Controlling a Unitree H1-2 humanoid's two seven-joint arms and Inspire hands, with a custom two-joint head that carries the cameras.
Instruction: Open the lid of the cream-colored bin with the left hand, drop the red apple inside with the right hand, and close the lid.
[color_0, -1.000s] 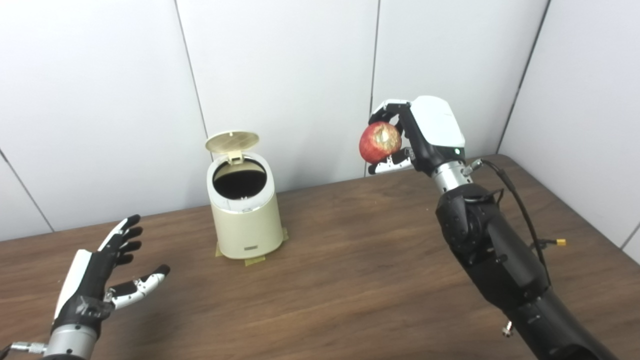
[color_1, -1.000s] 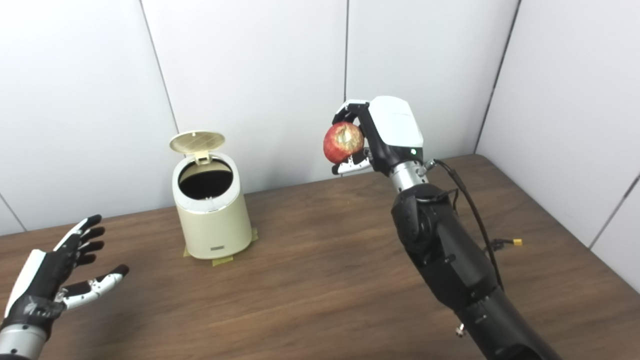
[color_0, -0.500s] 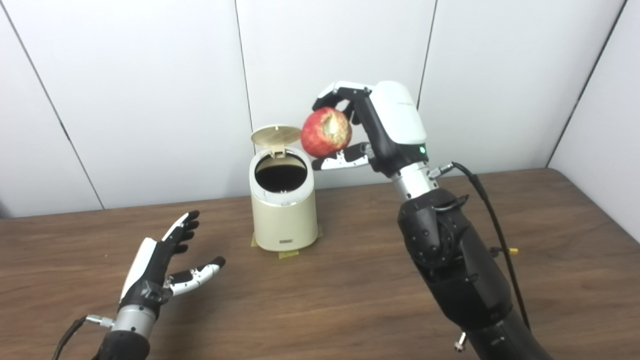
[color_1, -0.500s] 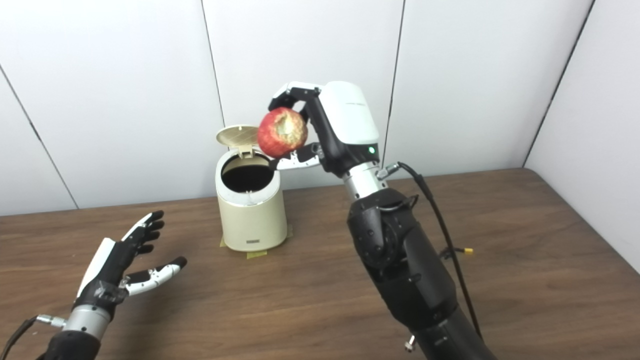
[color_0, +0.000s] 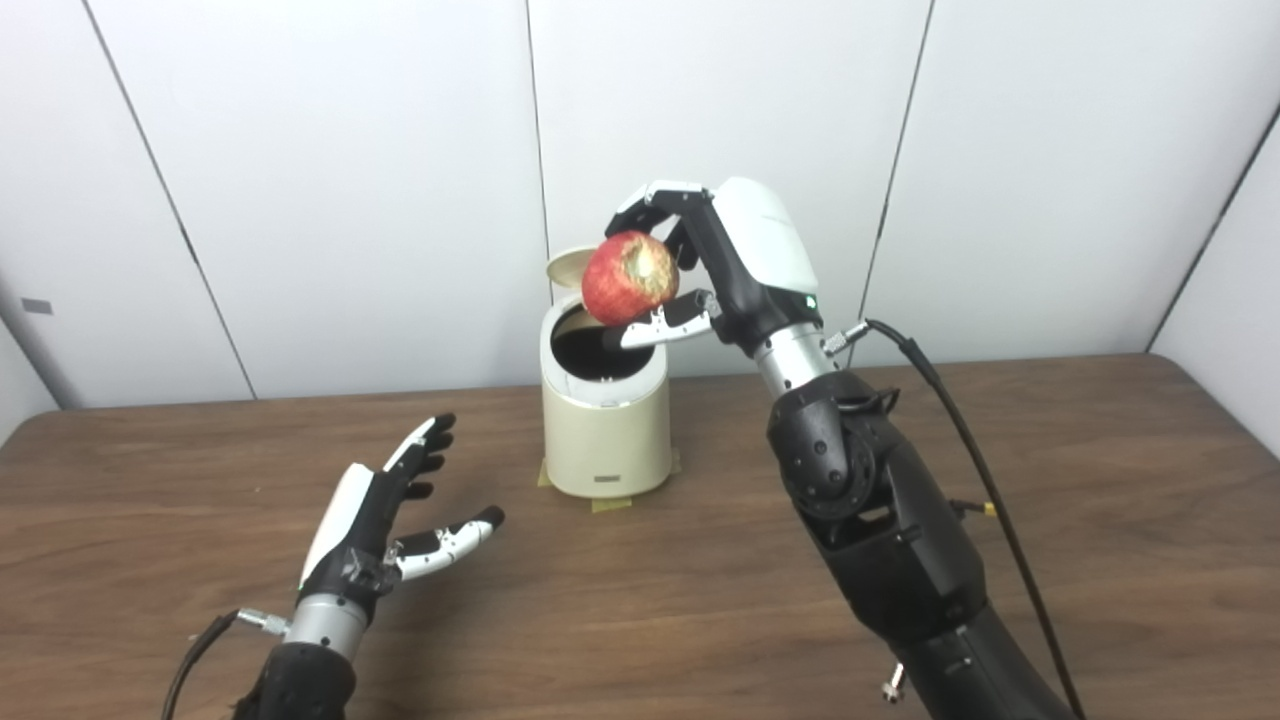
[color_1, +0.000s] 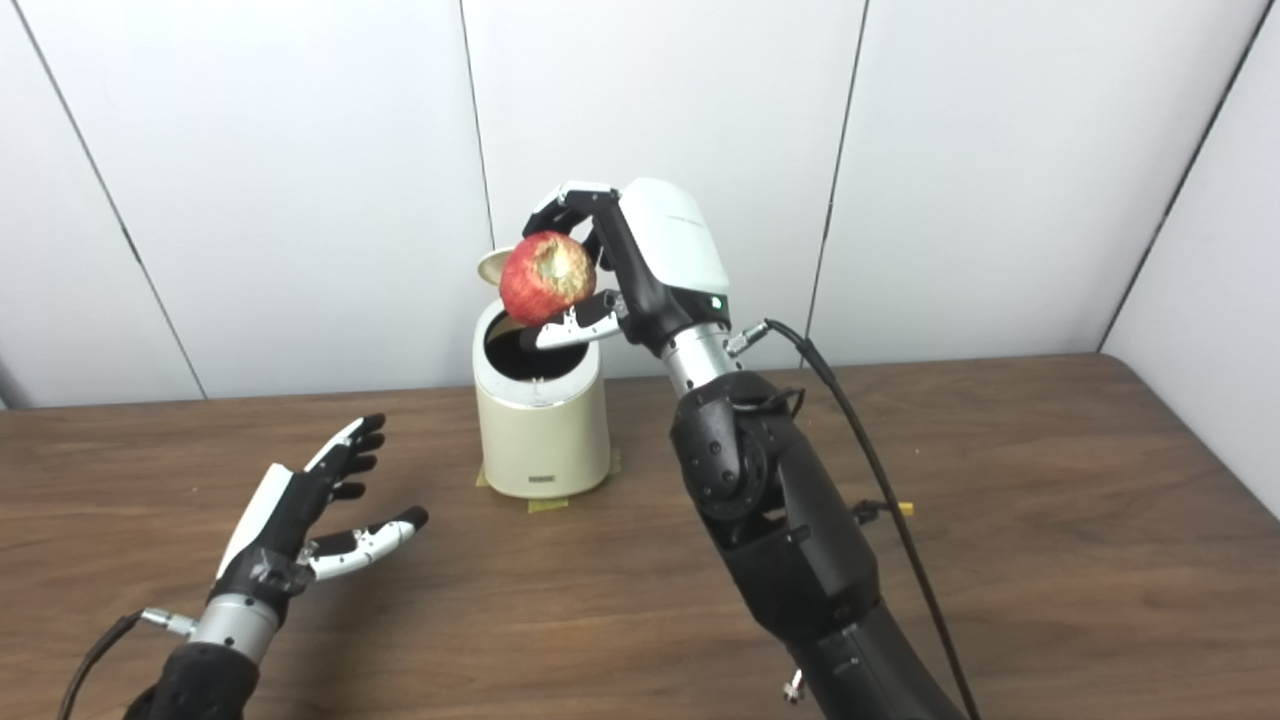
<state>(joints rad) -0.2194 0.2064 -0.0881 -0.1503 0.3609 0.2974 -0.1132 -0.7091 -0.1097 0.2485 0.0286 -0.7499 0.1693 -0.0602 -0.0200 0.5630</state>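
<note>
My right hand (color_0: 725, 265) is clamped on the red apple (color_0: 630, 278), fingers curled over its top and thumb pressed under it. I hold the apple in the air above the open mouth of the cream-colored bin (color_0: 607, 425), clear of its rim, with a pale brownish patch on the fruit turned toward me. The bin stands upright on the far middle of the wooden table (color_0: 1100, 560), on bits of yellowish tape that peek out at its base. Its lid (color_0: 566, 266) is flipped up at the far side, mostly hidden behind the apple. My left hand (color_0: 375, 510) holds nothing; it is at the near left, well apart from the bin, palm facing right, fingers spread and pointing away from me. A black cable (color_0: 960, 420) runs along my right forearm.
</note>
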